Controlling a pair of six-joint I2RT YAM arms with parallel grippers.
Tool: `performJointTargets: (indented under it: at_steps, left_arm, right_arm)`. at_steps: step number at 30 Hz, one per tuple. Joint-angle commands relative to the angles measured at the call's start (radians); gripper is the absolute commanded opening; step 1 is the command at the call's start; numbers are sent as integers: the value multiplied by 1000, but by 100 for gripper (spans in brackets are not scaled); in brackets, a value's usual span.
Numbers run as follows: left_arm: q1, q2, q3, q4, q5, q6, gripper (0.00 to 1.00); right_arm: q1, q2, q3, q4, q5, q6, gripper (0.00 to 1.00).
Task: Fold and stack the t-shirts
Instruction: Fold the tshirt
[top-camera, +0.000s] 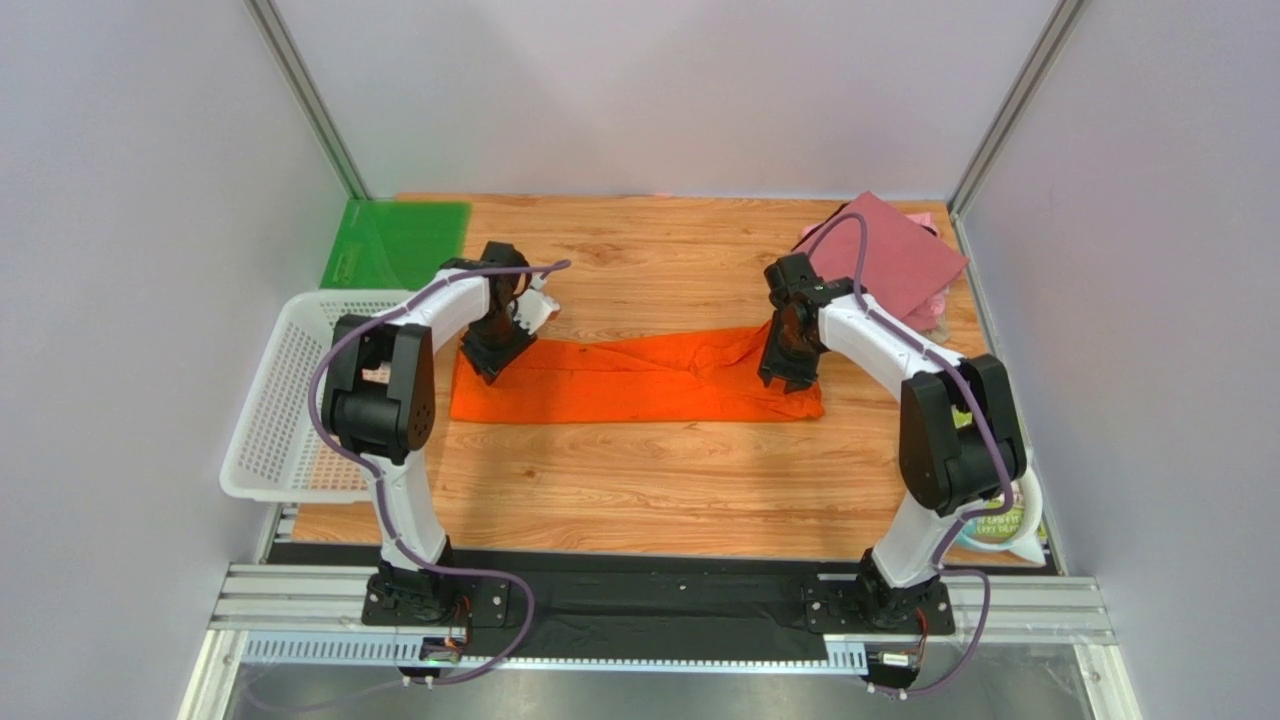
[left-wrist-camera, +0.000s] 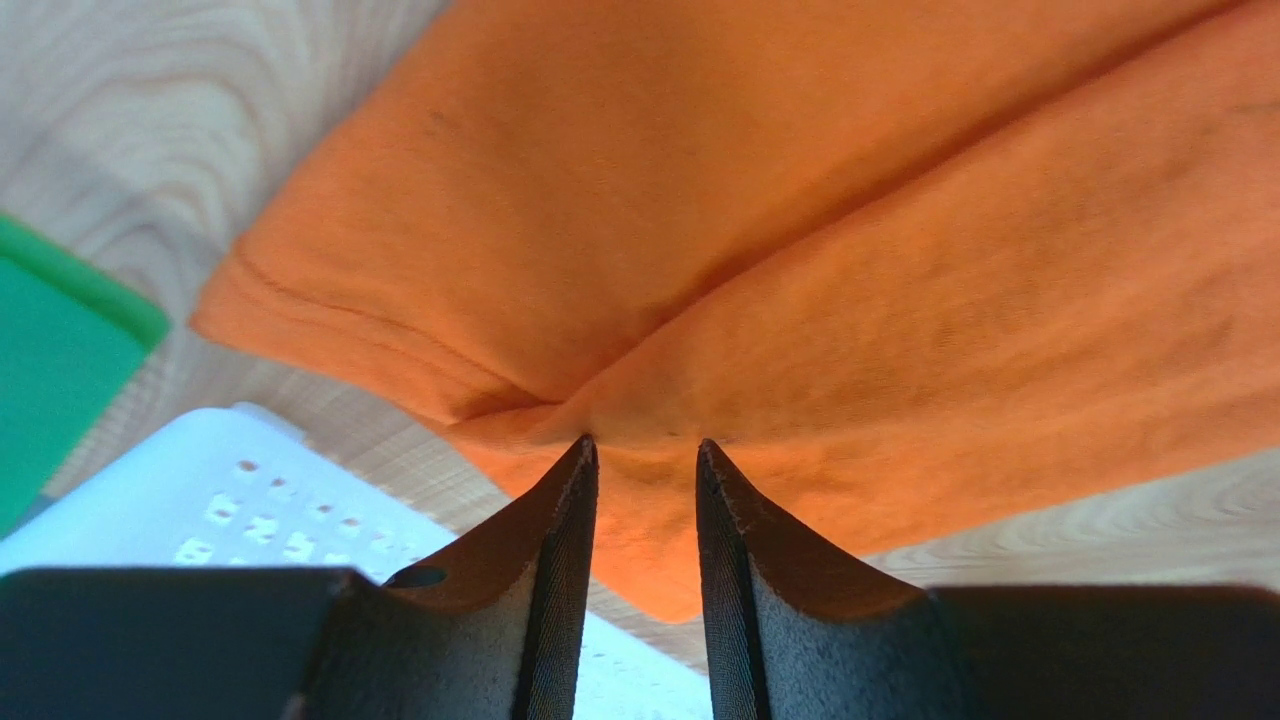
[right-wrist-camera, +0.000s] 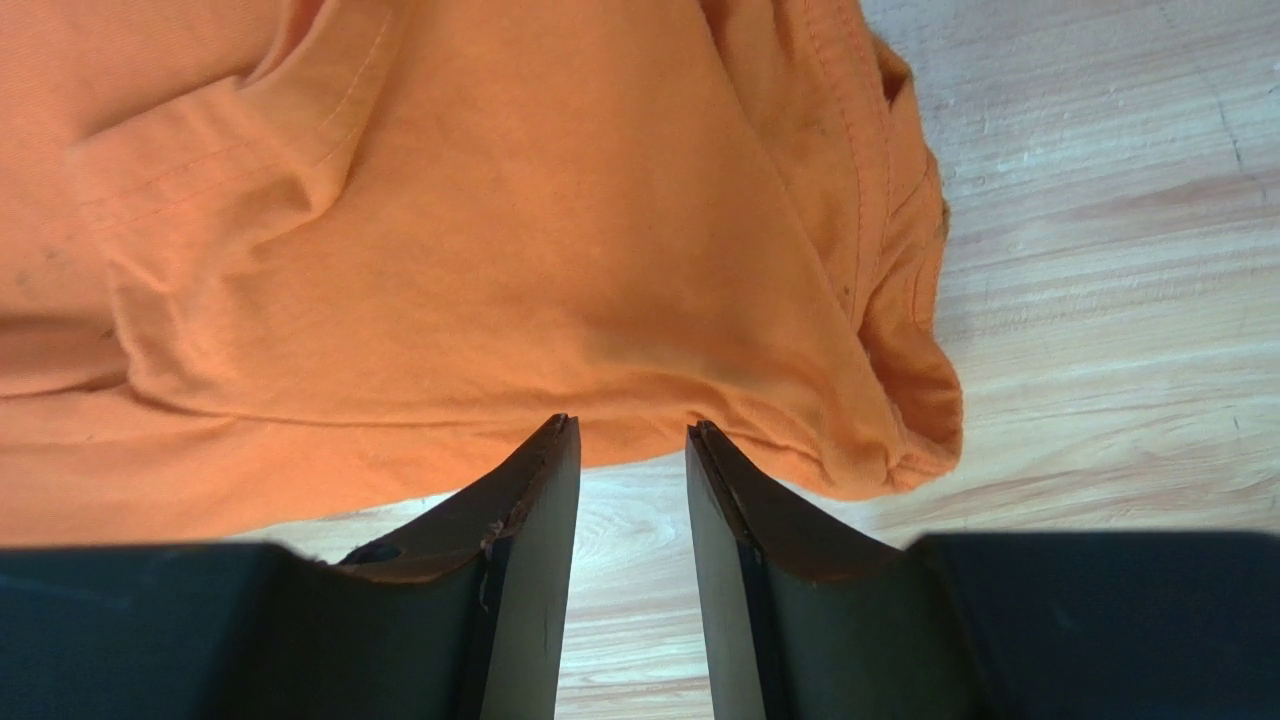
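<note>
A bright orange t-shirt (top-camera: 631, 383) lies as a long band across the middle of the wooden table. My left gripper (top-camera: 493, 360) is down at the shirt's left end. In the left wrist view its jaws (left-wrist-camera: 646, 446) stand apart, tips touching the orange cloth (left-wrist-camera: 842, 270), with nothing clamped. My right gripper (top-camera: 784, 375) is down at the shirt's right end. In the right wrist view its jaws (right-wrist-camera: 627, 425) are also apart, tips at the cloth's (right-wrist-camera: 496, 270) near edge, bare wood between them. A folded dusty rose-pink t-shirt (top-camera: 887, 255) lies at the back right on a pale pink one (top-camera: 935, 308).
A white mesh basket (top-camera: 278, 405) stands at the table's left edge, close to the left arm; its corner (left-wrist-camera: 226, 495) shows in the left wrist view. A green plastic sheet (top-camera: 398, 240) lies at the back left. A white and green packet (top-camera: 999, 525) sits beside the right arm's base.
</note>
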Motion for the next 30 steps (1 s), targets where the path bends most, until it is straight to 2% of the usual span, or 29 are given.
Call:
performJointTargets:
  at_steps: [1, 7, 16, 30]
  left_arm:
    - [2, -12, 23, 40, -73, 46, 37]
    - [2, -15, 67, 42, -92, 58, 37]
    - [2, 2, 113, 34, -81, 65, 37]
    - [2, 38, 8, 85, -87, 75, 37]
  right_arm:
    - [-13, 48, 56, -7, 41, -25, 38]
    - [-25, 124, 74, -5, 40, -37, 37]
    - [-34, 157, -1, 45, 21, -28, 37]
    - [-42, 155, -24, 70, 5, -37, 36]
